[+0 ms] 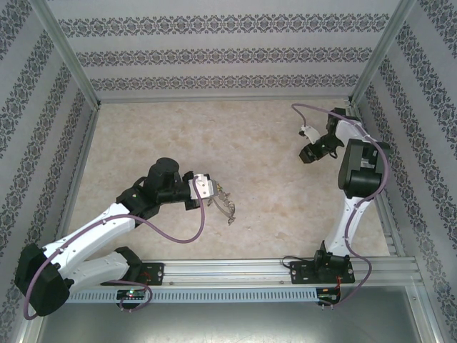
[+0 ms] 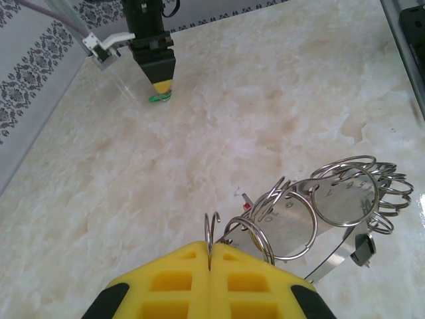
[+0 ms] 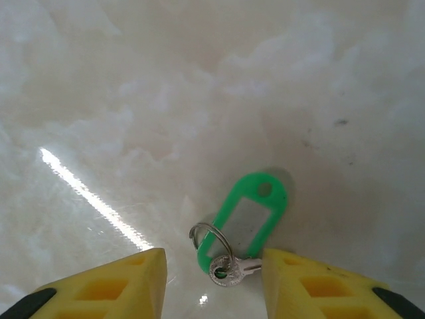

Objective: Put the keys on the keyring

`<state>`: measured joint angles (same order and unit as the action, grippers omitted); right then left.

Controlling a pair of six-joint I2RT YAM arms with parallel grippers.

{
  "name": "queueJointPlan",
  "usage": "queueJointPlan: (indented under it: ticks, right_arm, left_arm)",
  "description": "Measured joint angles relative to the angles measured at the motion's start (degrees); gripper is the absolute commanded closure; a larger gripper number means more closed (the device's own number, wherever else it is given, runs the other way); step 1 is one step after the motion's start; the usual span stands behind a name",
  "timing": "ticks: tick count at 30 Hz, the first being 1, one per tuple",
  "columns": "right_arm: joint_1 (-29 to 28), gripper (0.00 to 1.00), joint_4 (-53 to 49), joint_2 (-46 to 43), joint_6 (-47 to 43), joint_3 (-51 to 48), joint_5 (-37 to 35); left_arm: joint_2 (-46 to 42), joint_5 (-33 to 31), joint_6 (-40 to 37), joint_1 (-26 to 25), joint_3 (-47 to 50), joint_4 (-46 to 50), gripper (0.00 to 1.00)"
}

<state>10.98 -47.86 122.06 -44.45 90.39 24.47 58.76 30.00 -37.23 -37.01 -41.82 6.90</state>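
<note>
Left pincer (image 2: 210, 258) pinching keyring (image 2: 309, 211), right pincer (image 3: 212, 266) spread astride green-tagged key (image 3: 232, 271), marble tabletop (image 3: 133, 100) beneath.

no text, number or brand can be read; faint marks on the keyring (image 2: 299, 229), lower right of the left wrist view, are too blurred.

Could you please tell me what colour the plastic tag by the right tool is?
The tag is green, clearest in the right wrist view.

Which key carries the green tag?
The key on the table between the open fingers of the right end effector; the black-tipped metal strip of the keyring has no such tag.
</note>
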Motion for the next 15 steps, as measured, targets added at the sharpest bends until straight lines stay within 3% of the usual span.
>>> queueJointPlan:
  ticks: [6,9,15]
  right_arm:
    - [-0.94,0.7,-2.34,1.62,0.11,2.4,-0.72]
    - [-1.73,0.82,-3.48,1.66,-0.68,2.99,-1.38]
    - [-2.8,0.94,-4.87,1.77,-1.81,2.99,-2.64]
  left_arm:
    - [0.0,0.02,0.0,0.02,0.0,-0.02,1.0]
    - [0.02,0.0,0.0,0.02,0.0,-0.02,1.0]
    - [0.02,0.0,0.02,0.04,0.0,0.0,1.0]
